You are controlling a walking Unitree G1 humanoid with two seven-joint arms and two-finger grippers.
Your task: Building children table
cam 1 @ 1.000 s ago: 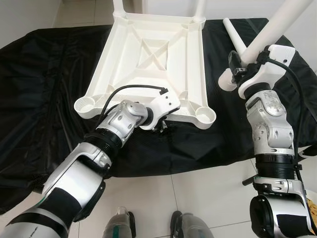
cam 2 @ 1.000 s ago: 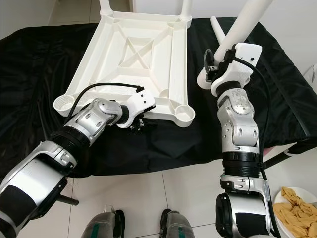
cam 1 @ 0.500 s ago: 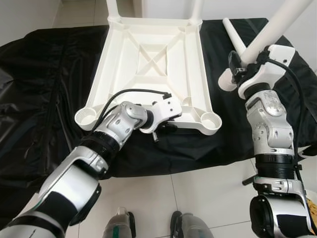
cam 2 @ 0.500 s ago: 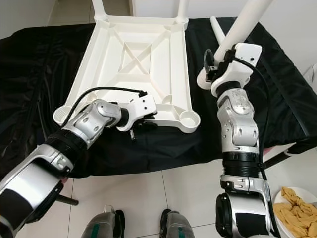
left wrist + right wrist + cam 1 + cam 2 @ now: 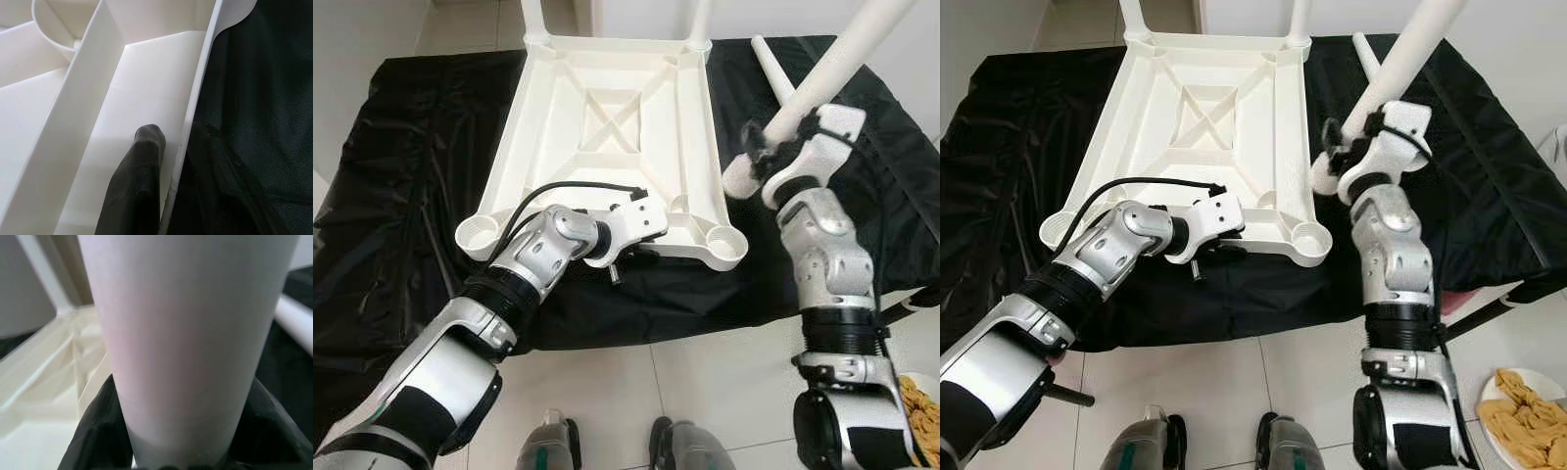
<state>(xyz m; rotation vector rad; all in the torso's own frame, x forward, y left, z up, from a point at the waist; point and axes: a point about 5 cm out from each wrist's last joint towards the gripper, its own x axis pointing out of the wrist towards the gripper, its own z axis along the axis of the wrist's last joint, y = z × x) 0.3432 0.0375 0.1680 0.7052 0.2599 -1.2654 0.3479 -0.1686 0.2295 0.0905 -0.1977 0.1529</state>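
The white table top (image 5: 607,127) lies upside down on the black cloth (image 5: 411,147). Two legs stand in its far corners (image 5: 702,15). My left gripper (image 5: 628,257) is shut on the near rim of the table top; in the left wrist view one finger (image 5: 139,181) lies inside the rim (image 5: 193,112), the other outside it. My right gripper (image 5: 781,147) is shut on a white leg (image 5: 832,69) held tilted. That leg's lower end (image 5: 739,176) hangs above and a little behind the empty near-right socket (image 5: 726,238). The near-left socket (image 5: 478,232) is empty too.
A loose white leg (image 5: 773,73) lies on the cloth behind my right gripper. The cloth-covered surface ends just in front of the table top, with tile floor (image 5: 685,392) below. A plate with yellowish cloth (image 5: 1518,416) sits on the floor at the right.
My right gripper has carried the leg left and down, closer to the near-right socket. The table top's near edge has moved slightly toward me, with my left gripper still on its rim.
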